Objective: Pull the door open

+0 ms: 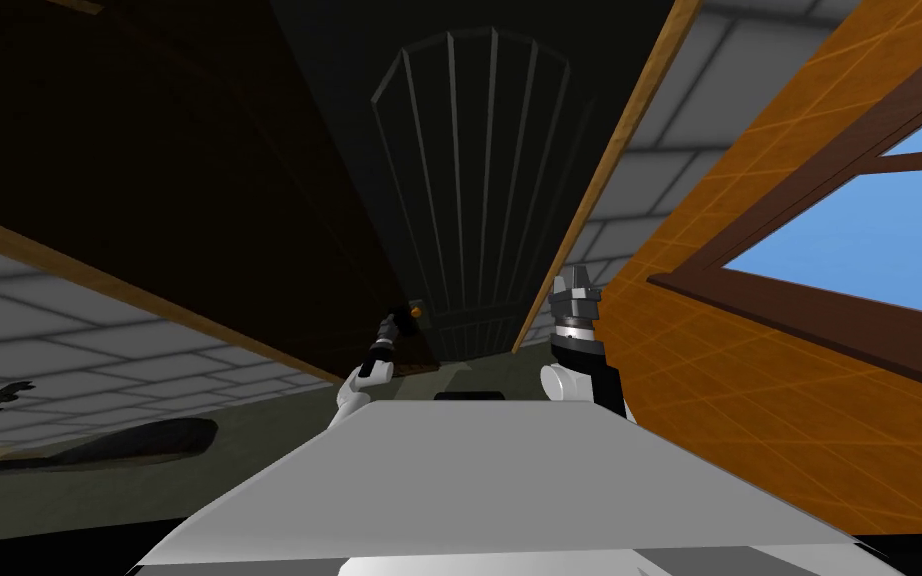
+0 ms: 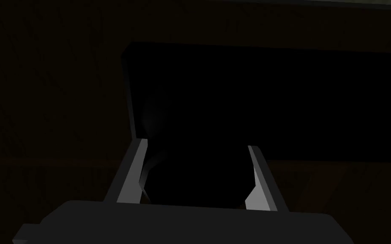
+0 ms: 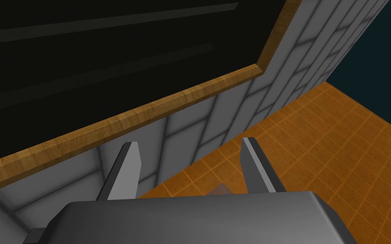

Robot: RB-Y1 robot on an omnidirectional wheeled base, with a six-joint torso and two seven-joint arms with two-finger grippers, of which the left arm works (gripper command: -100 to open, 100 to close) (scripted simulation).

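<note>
Grasp step: left gripper point(image 1: 387, 328) sits at the knob point(image 1: 416, 312) on the dark door point(image 1: 469, 180). Its fingers are apart around a dark round shape point(image 2: 196, 182) (not visibly clamped). Next move, I'd say: close, then pull back. Right gripper point(image 1: 575, 283) is spread and idle.

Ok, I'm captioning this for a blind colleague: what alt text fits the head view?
The left gripper reaches toward a small black knob on a dark brown door, its tip close beside the knob. The right gripper is raised beside an orange tiled wall with a window showing blue.
</note>
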